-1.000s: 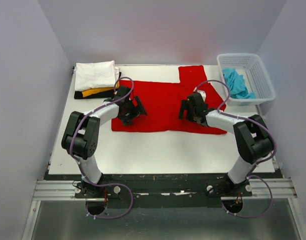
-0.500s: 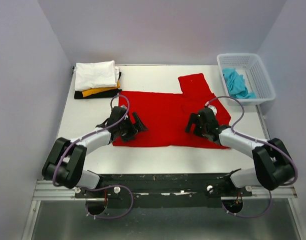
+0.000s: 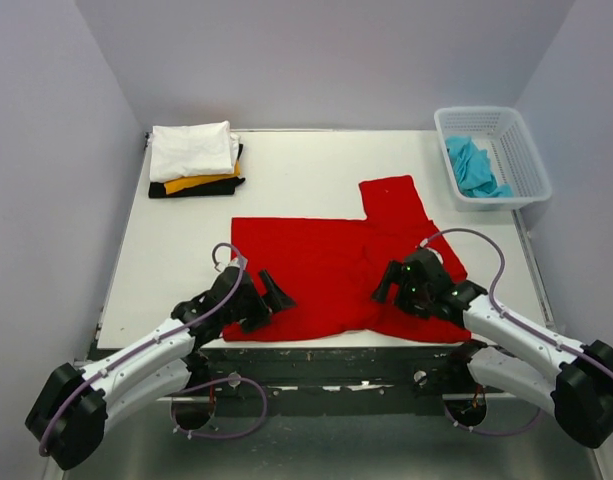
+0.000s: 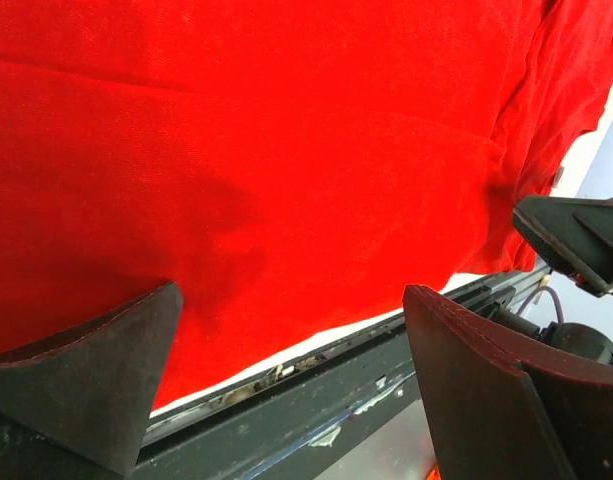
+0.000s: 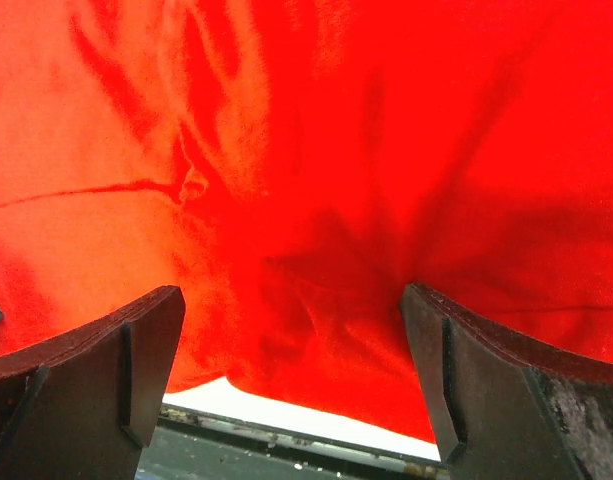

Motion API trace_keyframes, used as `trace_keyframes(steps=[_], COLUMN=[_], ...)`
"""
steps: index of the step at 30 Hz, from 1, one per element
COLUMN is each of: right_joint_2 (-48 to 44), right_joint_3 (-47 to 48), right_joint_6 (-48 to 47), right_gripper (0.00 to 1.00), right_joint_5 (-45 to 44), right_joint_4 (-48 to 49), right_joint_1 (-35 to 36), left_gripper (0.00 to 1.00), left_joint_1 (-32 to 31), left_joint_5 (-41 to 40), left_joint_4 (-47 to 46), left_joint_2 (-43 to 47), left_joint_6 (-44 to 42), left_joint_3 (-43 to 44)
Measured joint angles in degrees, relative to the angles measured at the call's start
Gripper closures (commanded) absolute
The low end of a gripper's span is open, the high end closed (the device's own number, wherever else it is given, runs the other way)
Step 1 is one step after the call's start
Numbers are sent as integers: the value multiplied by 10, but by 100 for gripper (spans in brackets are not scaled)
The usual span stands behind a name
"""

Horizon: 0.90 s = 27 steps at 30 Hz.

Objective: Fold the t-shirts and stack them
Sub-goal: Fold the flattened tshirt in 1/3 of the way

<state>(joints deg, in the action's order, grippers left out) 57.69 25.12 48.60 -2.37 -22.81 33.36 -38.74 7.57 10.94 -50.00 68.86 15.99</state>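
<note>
Sliding nearer since 1 second ago, the red t-shirt (image 3: pixel 336 270) is now lying flat at the front edge of the desk (image 3: pixel 306 160), its hem reaching the rim, probably so the 2 arms are working it close in for folding. Left end effector (image 3: pixel 269 302) and right end effector (image 3: pixel 391 292) are sitting low over that hem, jaws spread wide, clamping nothing. No label or writing is showing

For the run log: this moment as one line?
red t-shirt: spread out, hem at near table edge | left pincer: open, over hem | right pincer: open, over hem
</note>
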Motion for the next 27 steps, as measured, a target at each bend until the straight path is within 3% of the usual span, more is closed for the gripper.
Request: trace_keyframes(steps=[7, 9, 11, 13, 16, 27], right_joint_2=[-43, -51, -58, -62, -62, 20], right_joint_3=[-5, -6, -7, -9, -8, 22], right_joint_6=[91, 117, 143, 165, 204, 266], right_gripper=[0, 0, 6, 0, 0, 0], right_joint_5=[-44, -63, -83, -103, -146, -264], right_joint_4=[-72, -90, -104, -111, -123, -141], right_joint_1=[1, 1, 3, 4, 5, -2], left_gripper=[1, 1, 1, 1, 1, 1], left_joint_1=[-23, -29, -36, -44, -60, -83], left_joint_5=[-18, -18, -18, -17, -17, -15], left_joint_4=[42, 41, 34, 26, 26, 20], left_joint_2=[61, 61, 54, 37, 9, -27], left_joint_6=[13, 14, 15, 15, 14, 16], left_joint_3=[-15, -16, -15, -9, 8, 24])
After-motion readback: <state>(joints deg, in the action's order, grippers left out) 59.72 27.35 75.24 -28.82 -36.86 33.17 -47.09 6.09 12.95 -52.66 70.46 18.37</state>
